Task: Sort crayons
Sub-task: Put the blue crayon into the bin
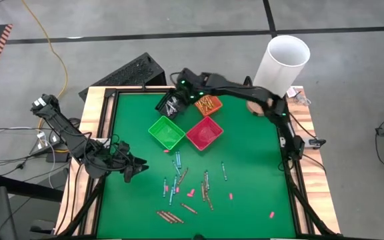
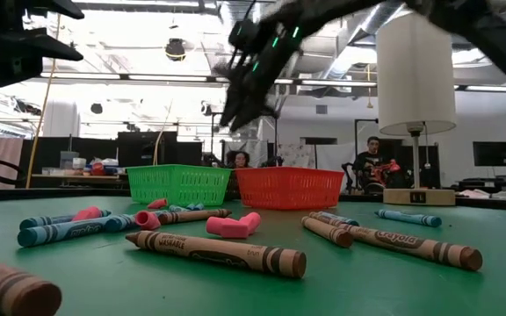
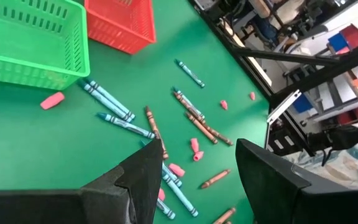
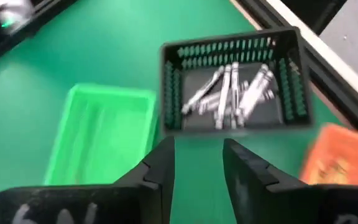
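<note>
- The thin paper-wrapped crayons — blue, teal and brown — were scattered on the green felt table, below the green slotted plastic bin and the red one, among small pink eraser-like bits.
- Grey-white crayons were already lying in the black slotted bin; orange ones were seen in the orange bin.
- The right gripper was held above the black bin, its fingers parted with nothing seen between them.
- The left gripper was poised to the left of the loose crayons, its jaws about half open and empty.
- Each crayon was judged light and stiff but snappable, its round paper sleeve prone to rolling — a gentle pinch across the middle, 1 stick at a time, was judged best.
- Crayons lying touching were judged harder to single out.
</note>
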You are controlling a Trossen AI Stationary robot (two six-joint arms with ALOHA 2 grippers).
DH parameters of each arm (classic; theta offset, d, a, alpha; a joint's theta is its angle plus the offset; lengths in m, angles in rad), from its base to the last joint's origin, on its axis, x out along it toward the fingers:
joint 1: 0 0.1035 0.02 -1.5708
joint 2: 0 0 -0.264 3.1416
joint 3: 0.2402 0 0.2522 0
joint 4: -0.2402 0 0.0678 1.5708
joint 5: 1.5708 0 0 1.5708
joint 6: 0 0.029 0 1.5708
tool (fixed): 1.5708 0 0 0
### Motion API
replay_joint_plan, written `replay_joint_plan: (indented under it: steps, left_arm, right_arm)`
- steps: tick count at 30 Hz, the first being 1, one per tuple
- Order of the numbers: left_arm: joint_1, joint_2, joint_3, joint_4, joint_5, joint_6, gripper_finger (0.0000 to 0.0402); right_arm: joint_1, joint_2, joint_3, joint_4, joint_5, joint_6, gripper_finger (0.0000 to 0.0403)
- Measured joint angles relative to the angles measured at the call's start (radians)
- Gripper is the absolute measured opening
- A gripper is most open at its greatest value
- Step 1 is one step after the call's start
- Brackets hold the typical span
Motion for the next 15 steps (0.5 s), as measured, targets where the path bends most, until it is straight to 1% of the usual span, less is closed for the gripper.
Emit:
replay_joint_plan:
  steps: [2, 5, 9, 12, 15]
  left_arm:
    - [0.0, 0.0, 0.0, -0.005, 0.0, 0.007, 0.0192]
    - [0.0, 0.0, 0.0, -0.008, 0.0, 0.018, 0.0192]
    - [0.0, 0.0, 0.0, -0.007, 0.016, 0.016, 0.0192]
    - [0.0, 0.0, 0.0, -0.004, 0.036, 0.0, 0.0192]
    - [0.0, 0.0, 0.0, -0.004, 0.057, -0.003, 0.0192]
  right_arm:
    - [0.023, -0.071, 0.001, -0.141, 0.002, -0.026, 0.0132]
    - [0.08, -0.164, 0.0, -0.349, 0.007, -0.022, 0.0132]
    - [0.198, -0.269, -0.001, -0.61, 0.072, 0.083, 0.0132]
    - [0.316, -0.337, -0.022, -0.699, 0.131, 0.211, 0.0132]
    - [0.433, -0.416, -0.107, -0.713, 0.173, 0.389, 0.0132]
